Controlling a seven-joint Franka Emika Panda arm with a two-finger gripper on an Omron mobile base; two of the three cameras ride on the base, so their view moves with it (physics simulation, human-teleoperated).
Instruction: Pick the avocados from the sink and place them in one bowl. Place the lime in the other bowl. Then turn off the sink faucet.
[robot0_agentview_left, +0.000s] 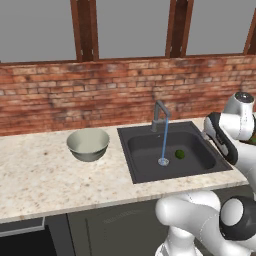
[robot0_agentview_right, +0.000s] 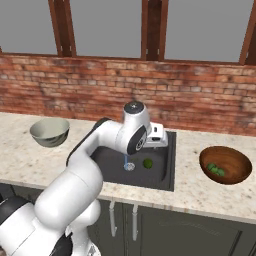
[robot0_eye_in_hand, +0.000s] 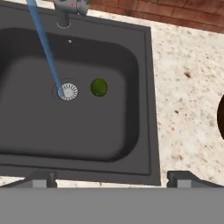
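Green lime (robot0_eye_in_hand: 99, 87) beside drain in sink (robot0_eye_in_hand: 144, 100) | avocados (robot0_agentview_right: 216, 170) already bowled | pincer (robot0_eye_in_hand: 112, 177) wide, empty | descend centred, straddle lime, avoid water stream (robot0_eye_in_hand: 46, 46)

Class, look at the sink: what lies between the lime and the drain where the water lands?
Nothing: bare dark basin floor separates the lime from the drain in the sink. The hand view shows the gap best; the water stream ends on the drain.
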